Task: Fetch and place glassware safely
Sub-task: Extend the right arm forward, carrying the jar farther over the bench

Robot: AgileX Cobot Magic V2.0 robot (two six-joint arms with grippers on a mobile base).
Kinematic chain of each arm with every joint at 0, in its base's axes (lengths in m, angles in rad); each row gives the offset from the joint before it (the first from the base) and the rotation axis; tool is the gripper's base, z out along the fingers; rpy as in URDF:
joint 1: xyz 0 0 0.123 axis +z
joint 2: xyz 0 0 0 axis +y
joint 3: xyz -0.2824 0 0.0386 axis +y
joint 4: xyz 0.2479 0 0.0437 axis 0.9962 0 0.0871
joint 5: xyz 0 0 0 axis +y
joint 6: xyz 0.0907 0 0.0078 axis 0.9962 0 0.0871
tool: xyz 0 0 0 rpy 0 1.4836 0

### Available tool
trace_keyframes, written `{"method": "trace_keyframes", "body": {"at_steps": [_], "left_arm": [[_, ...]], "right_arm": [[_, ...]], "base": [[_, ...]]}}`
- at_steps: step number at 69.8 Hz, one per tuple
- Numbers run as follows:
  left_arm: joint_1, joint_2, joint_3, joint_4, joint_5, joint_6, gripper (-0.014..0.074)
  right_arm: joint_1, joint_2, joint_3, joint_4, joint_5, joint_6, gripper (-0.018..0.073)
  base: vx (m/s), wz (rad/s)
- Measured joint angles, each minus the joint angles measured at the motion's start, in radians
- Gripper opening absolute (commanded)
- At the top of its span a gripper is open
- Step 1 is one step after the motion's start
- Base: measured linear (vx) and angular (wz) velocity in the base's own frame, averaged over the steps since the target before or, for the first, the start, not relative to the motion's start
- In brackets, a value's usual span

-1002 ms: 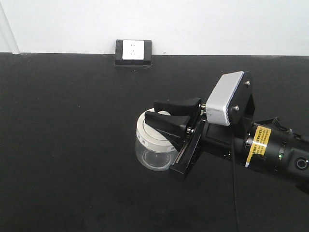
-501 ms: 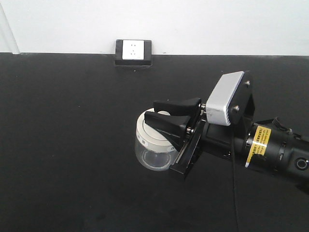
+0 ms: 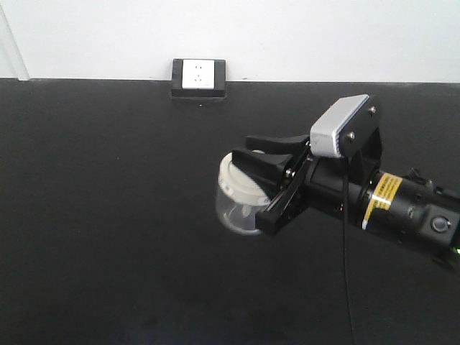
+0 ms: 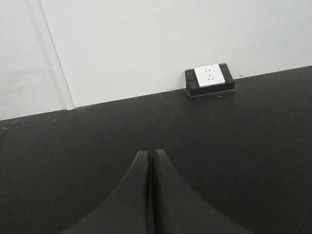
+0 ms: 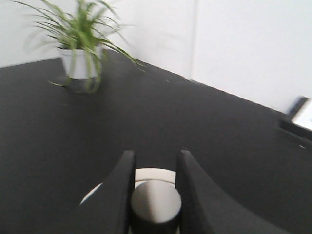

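Black table [image 3: 108,230] lies open around the jar [image 3: 239,208] gripped by right claw [image 3: 242,149].

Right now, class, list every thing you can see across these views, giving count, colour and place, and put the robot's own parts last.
glass jar: one, clear with cream-white lid, tilted, held by its lid knob
power socket: one, white in black housing, table's far edge at the wall
potted plant: one, green leaves, white pot, on the table
table: one, black
wall: white, behind the table
wrist camera: one, silver, on the right arm
right pincer: black, shut on the knob
left pincer: black, shut, empty
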Motion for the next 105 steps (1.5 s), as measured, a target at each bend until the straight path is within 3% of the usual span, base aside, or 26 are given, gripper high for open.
{"method": "trace_keyframes", "body": {"at_steps": [10, 26, 46, 74, 105], "left_arm": [[0.000, 0.000, 0.000, 0.000, 0.000, 0.000, -0.0007], [0.000, 0.000, 0.000, 0.000, 0.000, 0.000, -0.0007], [0.000, 0.000, 0.000, 0.000, 0.000, 0.000, -0.0007], [0.000, 0.000, 0.000, 0.000, 0.000, 0.000, -0.0007], [0.000, 0.000, 0.000, 0.000, 0.000, 0.000, -0.0007]], "right_arm": [[-0.085, 0.084, -0.048, -0.051, -0.027, 0.000, -0.0001], [-0.174, 0.281, -0.182, -0.138, -0.222, 0.002, -0.0001], [-0.182, 0.557, -0.359, -0.218, -0.385, -0.181, -0.0001], [-0.183, 0.778, -0.474, -0.218, -0.447, -0.233, -0.0001], [-0.183, 0.873, -0.483, -0.137, -0.447, -0.321, -0.0001]], "base": [[0.00, 0.00], [0.00, 0.00], [0.00, 0.00], [0.00, 0.00], [0.00, 0.00]]}}
